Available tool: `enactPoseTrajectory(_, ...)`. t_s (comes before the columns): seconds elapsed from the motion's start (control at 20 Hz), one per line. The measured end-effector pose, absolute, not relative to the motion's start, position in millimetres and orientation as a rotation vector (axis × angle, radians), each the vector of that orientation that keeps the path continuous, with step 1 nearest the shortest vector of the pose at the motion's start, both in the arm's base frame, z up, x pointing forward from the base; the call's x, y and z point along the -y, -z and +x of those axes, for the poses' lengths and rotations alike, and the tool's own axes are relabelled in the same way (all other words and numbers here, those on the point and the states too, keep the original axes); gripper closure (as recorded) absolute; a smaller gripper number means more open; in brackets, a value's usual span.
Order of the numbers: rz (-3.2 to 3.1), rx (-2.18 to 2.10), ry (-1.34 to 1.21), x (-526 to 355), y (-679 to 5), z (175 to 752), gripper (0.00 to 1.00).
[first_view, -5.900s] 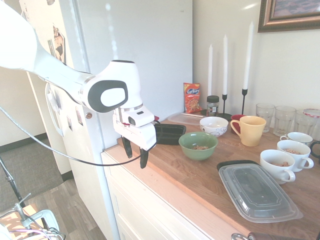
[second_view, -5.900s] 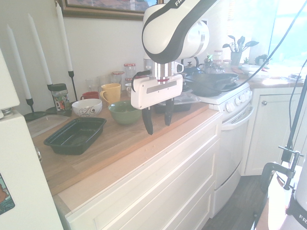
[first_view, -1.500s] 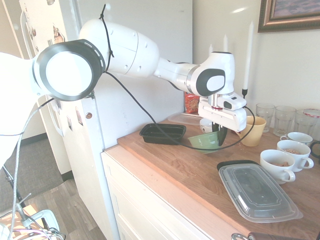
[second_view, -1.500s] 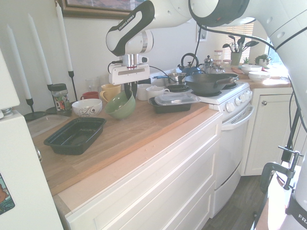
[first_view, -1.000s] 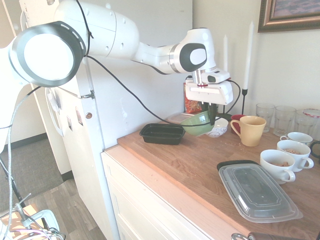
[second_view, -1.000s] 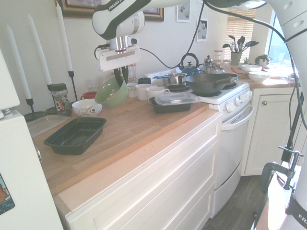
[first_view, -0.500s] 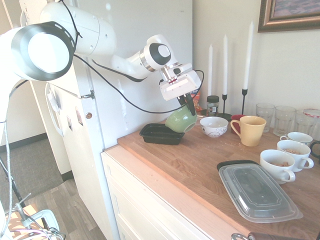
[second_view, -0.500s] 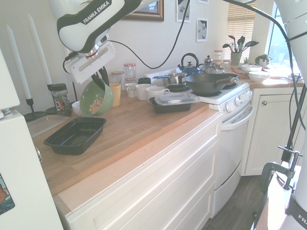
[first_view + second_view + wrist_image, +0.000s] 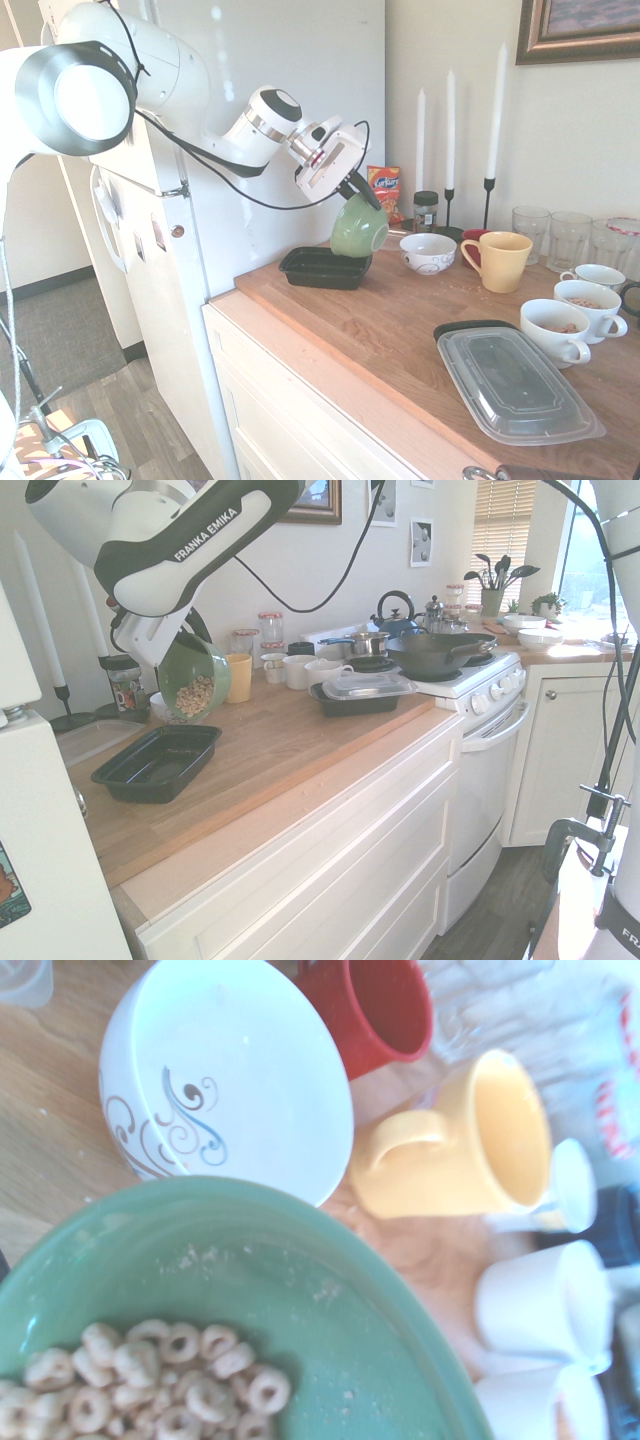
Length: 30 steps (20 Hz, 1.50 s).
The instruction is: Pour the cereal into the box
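kitchen, wooden counter [image 9: 400, 330] beside the fridge. cereal [image 9: 195, 695] sits heaped in the low side of a green bowl [image 9: 192, 685], tilted steeply above the far end of the black box [image 9: 158, 762]; none seen in the box yet. gripper [image 9: 358, 190] is clamped on the bowl rim. step: pour just starting. next, likely: more tilt, mouth aimed toward 7 o'clock over the box. white patterned bowl [image 9: 428, 252] and yellow mug [image 9: 497, 260] stand at 3 o'clock, near.

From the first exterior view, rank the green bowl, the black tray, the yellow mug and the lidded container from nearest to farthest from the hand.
1. Green bowl: held tipped in the hand.
2. Black tray: on the counter just under the bowl.
3. Yellow mug: further along the counter, near the glasses.
4. Lidded container: at the counter's front edge, farthest.
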<state>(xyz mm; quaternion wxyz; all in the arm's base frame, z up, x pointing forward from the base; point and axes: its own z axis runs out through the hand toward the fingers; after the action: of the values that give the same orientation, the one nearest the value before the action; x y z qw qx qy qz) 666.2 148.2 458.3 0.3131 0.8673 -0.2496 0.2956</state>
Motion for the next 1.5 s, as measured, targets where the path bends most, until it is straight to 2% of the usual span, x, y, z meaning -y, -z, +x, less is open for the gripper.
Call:
enactPoseTrajectory(0.45, 2.164, 0.456, -0.897, -185.5, -429.8, 629.5, 1.00)
enactPoseTrajectory(1.0, 2.008, 0.228, -1.095, -217.8, -409.1, 626.9, 1.00)
enactPoseTrajectory(1.3, 1.985, 0.195, -1.122, -221.1, -399.3, 629.2, 1.00)
enactPoseTrajectory(1.5, 2.096, 0.331, -1.054, -221.1, -417.7, 620.0, 1.00)
